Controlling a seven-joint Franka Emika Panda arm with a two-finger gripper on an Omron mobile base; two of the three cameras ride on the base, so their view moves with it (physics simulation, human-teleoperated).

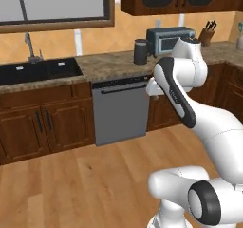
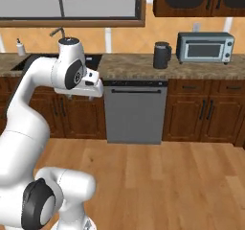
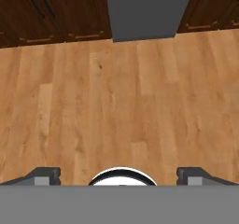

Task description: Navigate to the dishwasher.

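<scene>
The dishwasher (image 1: 121, 113) is a flat grey panel with a dark top strip and a long bar handle, set under the stone counter between brown wooden cabinets. It stands ahead across the wooden floor, slightly left of centre in the left base view and near centre as the dishwasher (image 2: 135, 114) in the right base view. Its lower part (image 3: 144, 10) shows at the top of the hand view. My gripper (image 3: 120, 175) hangs over the floor, short of the dishwasher. The fingertips (image 3: 46, 174) are spread wide apart and hold nothing.
A dark sink (image 1: 38, 70) with a faucet lies left of the dishwasher. On the counter to the right stand a dark jug (image 2: 161, 55), a grey toaster oven (image 2: 205, 47) and a knife block (image 1: 207, 32). Wooden floor (image 3: 121, 101) stretches between me and the cabinets.
</scene>
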